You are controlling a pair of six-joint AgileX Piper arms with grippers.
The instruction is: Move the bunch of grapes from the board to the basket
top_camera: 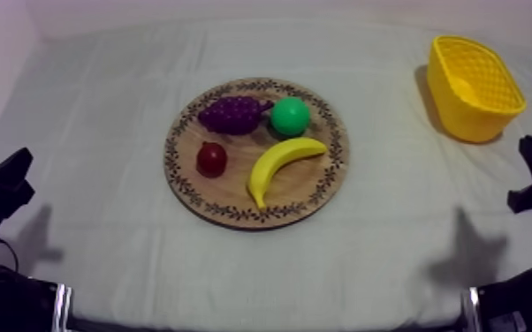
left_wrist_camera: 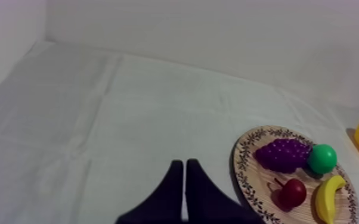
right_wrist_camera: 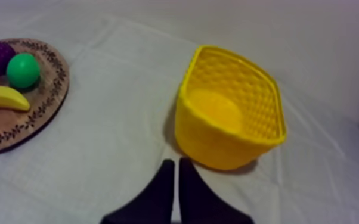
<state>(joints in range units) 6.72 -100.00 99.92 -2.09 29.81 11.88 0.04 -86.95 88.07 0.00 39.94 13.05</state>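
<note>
Grapes (top_camera: 231,114) on board's (top_camera: 234,190) far side beside green fruit (top_camera: 290,116); left pincer (left_wrist_camera: 185,164), right pincer (right_wrist_camera: 176,162) closed, empty; I'd open right, avoid fruit.

The board (left_wrist_camera: 264,180) lies ahead and right of the left gripper (left_wrist_camera: 183,164), carrying grapes (left_wrist_camera: 283,155) and banana (left_wrist_camera: 327,197); the basket (right_wrist_camera: 212,140) stands just ahead of the right gripper (right_wrist_camera: 175,162).
</note>
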